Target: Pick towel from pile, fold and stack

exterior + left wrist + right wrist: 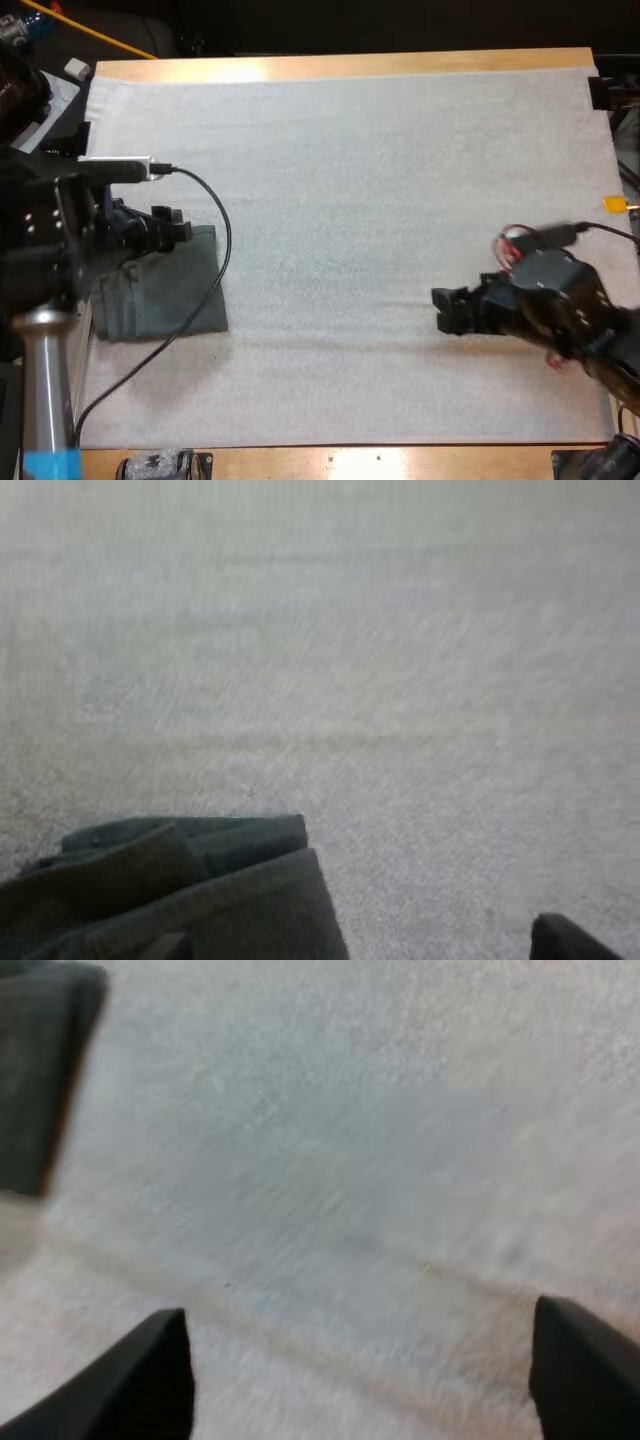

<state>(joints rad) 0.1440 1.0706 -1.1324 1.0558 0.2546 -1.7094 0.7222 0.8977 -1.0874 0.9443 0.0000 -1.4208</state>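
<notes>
Towel folded at the mat's left; both my pincers empty.
My right pincer (442, 311) hangs spread over bare mat (380, 150). Farther off, my left pincer (183, 227) is spread at the layered towel (165, 295)'s far edge, gripping nothing. I judge this towel's fold and stacking done, with only withdrawing my arms left.

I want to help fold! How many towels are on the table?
1 that I can tell: the towel lies on the mat, on the left arm's side, at the left gripper. Its layers may hide more towels.
</notes>
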